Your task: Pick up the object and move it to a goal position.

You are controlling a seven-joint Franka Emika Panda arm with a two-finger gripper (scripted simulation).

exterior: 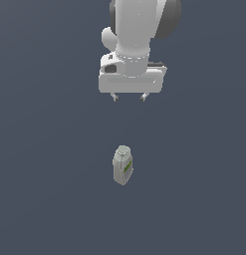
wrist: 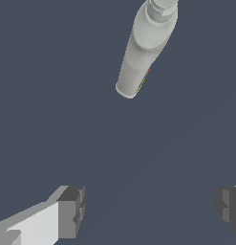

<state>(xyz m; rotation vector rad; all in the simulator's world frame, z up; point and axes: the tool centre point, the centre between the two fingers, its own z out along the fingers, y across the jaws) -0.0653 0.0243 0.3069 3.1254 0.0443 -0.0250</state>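
The object (exterior: 123,165) is a small pale grey-white bottle with a round cap and a green label patch, standing upright on the dark floor in the exterior view. My gripper (exterior: 128,97) hangs above and behind it, well apart from it, with its fingers spread wide and nothing between them. In the wrist view the object (wrist: 144,48) shows far from my gripper (wrist: 150,208), whose two grey fingertips (wrist: 71,210) stand wide apart.
A plain dark blue-grey floor (exterior: 45,199) fills both views. The white arm (exterior: 137,35) reaches in from the top of the exterior view.
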